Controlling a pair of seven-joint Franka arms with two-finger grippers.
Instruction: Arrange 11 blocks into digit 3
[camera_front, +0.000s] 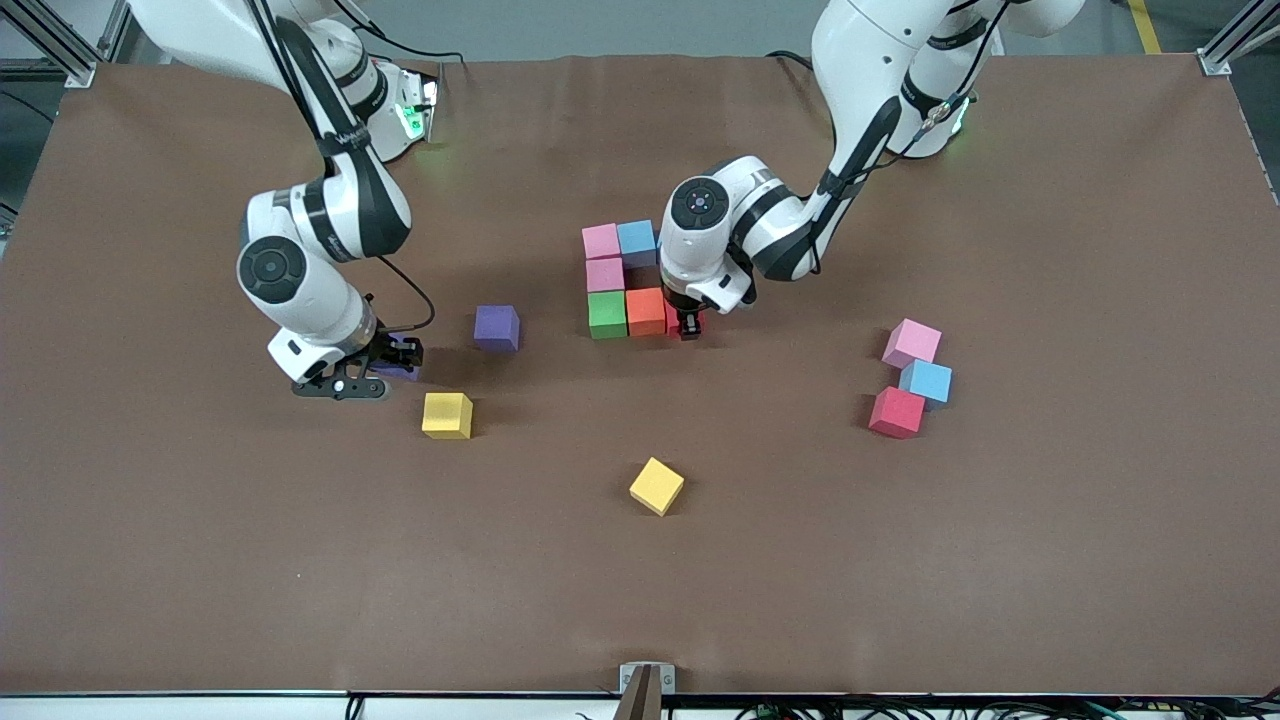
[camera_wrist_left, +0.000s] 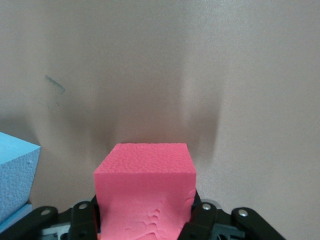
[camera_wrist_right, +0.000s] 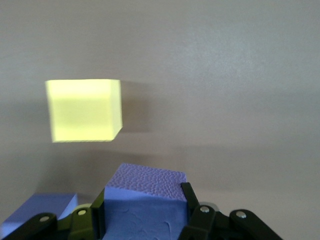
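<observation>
While the left arm was bent down at the figure, a red cube (camera_wrist_left: 145, 192) was pinched by the left gripper (camera_front: 689, 327) beside the orange cube (camera_front: 646, 311). A purple cube (camera_wrist_right: 145, 205) was clamped above the table by the right gripper (camera_front: 396, 358), at ten o'clock from a yellow cube (camera_front: 447, 415).

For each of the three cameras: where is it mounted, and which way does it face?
Front view: high across the table, facing both arms and the scattered cubes.
Left wrist view: on the left arm, looking past the left gripper shut on a red cube.
Right wrist view: on the right arm, right gripper shut on a purple cube.
Shared: the yellow cube also appears in front view.
</observation>
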